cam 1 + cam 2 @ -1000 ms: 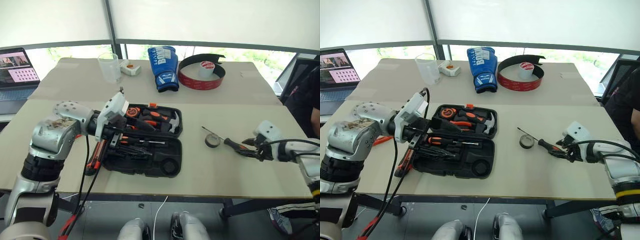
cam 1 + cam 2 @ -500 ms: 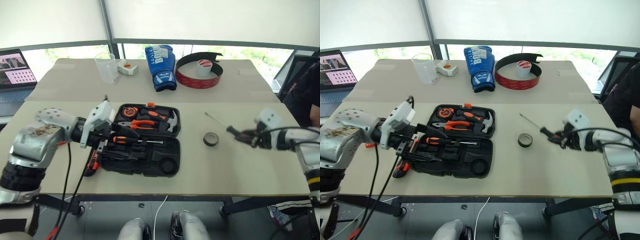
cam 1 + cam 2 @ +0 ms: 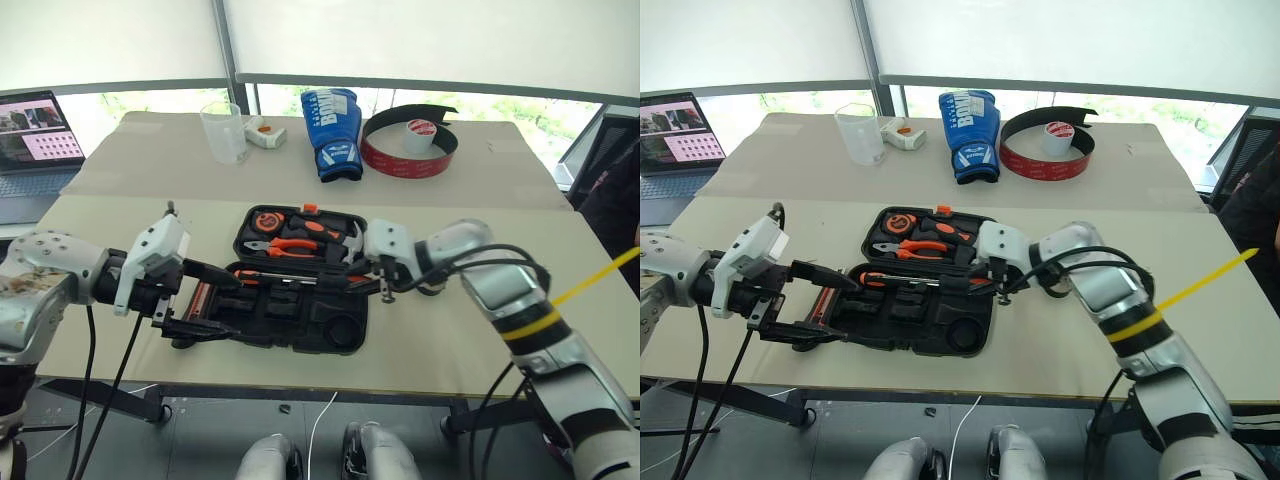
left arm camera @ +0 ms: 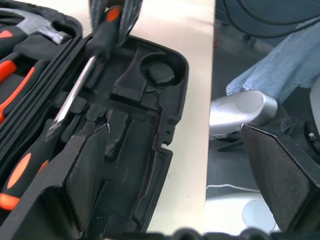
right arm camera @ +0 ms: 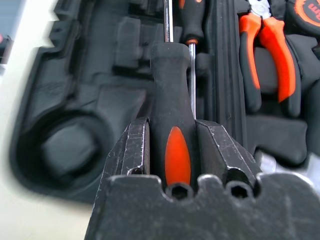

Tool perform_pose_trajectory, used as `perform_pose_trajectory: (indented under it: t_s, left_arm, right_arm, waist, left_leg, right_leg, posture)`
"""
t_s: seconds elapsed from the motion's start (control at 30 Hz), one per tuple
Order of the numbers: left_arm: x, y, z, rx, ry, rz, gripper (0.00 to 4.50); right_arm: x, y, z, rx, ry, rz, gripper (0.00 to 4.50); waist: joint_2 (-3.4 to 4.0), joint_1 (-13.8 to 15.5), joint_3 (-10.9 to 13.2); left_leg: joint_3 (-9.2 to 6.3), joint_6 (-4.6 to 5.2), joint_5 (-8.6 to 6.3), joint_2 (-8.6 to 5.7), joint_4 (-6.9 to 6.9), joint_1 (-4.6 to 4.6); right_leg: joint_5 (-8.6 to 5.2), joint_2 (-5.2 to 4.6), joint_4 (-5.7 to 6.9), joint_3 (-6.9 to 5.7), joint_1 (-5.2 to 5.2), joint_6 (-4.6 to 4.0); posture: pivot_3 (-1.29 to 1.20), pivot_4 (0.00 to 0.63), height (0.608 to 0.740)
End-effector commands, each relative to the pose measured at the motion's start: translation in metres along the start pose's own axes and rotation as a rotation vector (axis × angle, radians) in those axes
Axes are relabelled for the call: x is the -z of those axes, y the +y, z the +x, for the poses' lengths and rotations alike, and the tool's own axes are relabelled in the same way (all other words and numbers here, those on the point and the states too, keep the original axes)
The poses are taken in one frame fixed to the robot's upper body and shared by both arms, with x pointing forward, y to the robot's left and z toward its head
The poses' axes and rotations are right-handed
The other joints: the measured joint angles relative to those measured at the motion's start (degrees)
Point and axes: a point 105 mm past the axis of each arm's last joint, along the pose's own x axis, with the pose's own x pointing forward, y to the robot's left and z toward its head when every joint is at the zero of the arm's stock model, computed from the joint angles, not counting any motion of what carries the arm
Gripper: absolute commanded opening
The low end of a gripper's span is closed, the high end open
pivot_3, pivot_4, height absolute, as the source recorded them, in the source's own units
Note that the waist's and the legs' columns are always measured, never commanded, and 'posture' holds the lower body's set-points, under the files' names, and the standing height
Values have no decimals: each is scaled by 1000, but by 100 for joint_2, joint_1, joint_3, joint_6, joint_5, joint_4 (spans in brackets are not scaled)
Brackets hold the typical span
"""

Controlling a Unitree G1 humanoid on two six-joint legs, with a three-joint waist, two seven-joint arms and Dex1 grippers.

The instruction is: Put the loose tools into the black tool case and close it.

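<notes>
Beige table [image 3: 450, 340], one open case [image 3: 345, 335], two grippers [image 5: 172, 145]

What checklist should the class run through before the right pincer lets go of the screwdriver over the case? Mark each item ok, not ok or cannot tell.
1. Black tool case lies open: ok.
2. Right pincer grips the black-and-orange screwdriver: ok.
3. Screwdriver is over the case's front half: ok.
4. Shaft lines up with a free recess: cannot tell.
5. Left pincer is open, at the case's left end, clear of the screwdriver: ok.
6. All loose tools are stowed: not ok.
</notes>
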Motion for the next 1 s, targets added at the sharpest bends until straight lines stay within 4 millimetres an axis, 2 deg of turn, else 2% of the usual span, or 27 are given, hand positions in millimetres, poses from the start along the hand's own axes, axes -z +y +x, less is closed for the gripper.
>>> perform_pose_trajectory:
  t_s: [0.03, 0.23, 0.37, 0.43, 0.73, 0.97, 1.0]
  left_arm:
    - [-8, -2, -8, -35, -7, 28, 4500]
    - [-8, 8, -11, -83, -23, 23, 4500]
    - [-9, 10, -10, -82, -28, 29, 4500]
    - [-10, 10, -8, -77, -33, 35, 4500]
    - [-15, 22, -8, -82, -33, 61, 4500]
    - [-17, 24, -4, -65, -35, 75, 4500]
    - [-18, 24, -4, -64, -35, 76, 4500]
  right_arm:
    - [-8, -2, 2, -3, 2, -41, 1019]
    - [-10, 12, 12, -56, -2, -26, 1019]
    - [4, 4, 24, 17, 38, 64, 1019]
    - [6, 3, 24, 26, 42, 69, 1019]
    - [1, 22, 20, -43, 10, 27, 1019]
    - [5, 19, 22, -7, 33, 62, 1019]
    - [5, 17, 22, 5, 36, 57, 1519]
  waist:
    - [0, 7, 0]
    - [0, -55, 0]
    - [0, -87, 0]
    - [0, -103, 0]
    - [1, -108, 0]
    - [0, -109, 0]
    - [0, -109, 0]
  left_leg:
    - [-2, 0, 0, 1, -2, 0]
    - [-5, -2, 1, 3, -4, 3]
    - [-4, -4, 2, 3, -4, 10]
    - [-4, -5, 2, 3, -4, 10]
    - [-4, -5, 2, 2, -6, 8]
    - [-3, -5, 2, 3, -6, 9]
    - [-2, -5, 2, 3, -6, 10]
  right_leg:
    - [-1, 1, 0, -2, 0, -2]
    - [-3, 5, 8, -2, -1, -7]
    - [-4, 5, 10, 0, 4, -6]
    - [-4, 5, 12, 0, 4, -6]
    - [-4, 6, 8, -1, 3, -7]
    - [-4, 7, 11, 0, 2, -6]
    - [-4, 7, 11, 1, 2, -7]
  posture:
    - [0, 150, 727]
    - [0, 150, 727]
    - [0, 150, 727]
    - [0, 150, 727]
    - [0, 150, 727]
    - [0, 150, 727]
    - [0, 150, 727]
